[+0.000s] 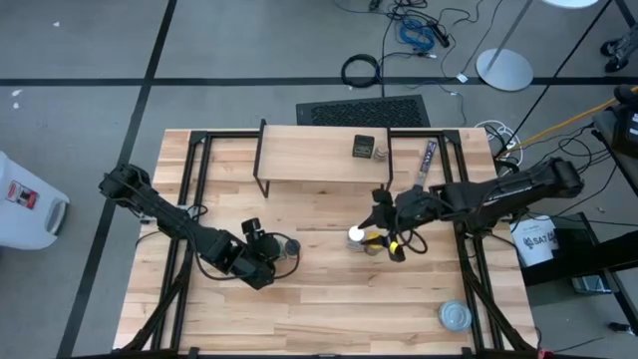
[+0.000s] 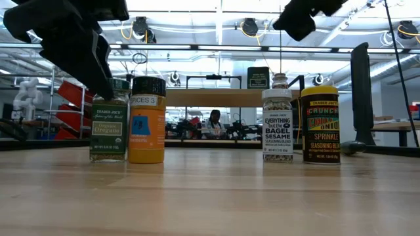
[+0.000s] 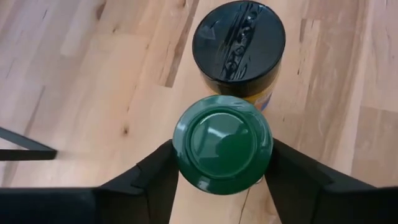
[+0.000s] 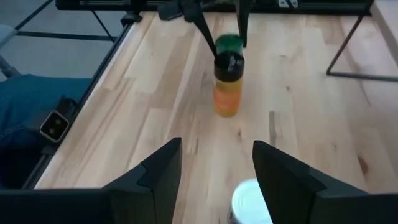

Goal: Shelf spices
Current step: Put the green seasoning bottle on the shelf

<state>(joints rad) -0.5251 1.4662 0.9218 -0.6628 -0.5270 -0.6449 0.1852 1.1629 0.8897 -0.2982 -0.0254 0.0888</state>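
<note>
High view: left pincer [image 1: 267, 251] over two jars mid-bench; shelf [image 1: 319, 155] well apart, bare bench [image 1: 319, 309] between.

Low view: green-lidded jar [image 2: 109, 121] upright, touching the orange jar [image 2: 146, 120].

Left wrist view: fingers [image 3: 155, 180] flank the green lid, contact uncertain.

Right wrist view: right pincer [image 4: 216, 163] apart, above the white-lidded jar [image 4: 252, 202].

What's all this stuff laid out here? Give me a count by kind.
Spice jars standing on the table: 4 (green-lidded, orange, white-lidded, yellow-lidded)
Spices on the shelf: 2 (dark square tin, small clear jar)
Flat round silver tin: 1
Long dark packet: 1
Total: 8
</note>
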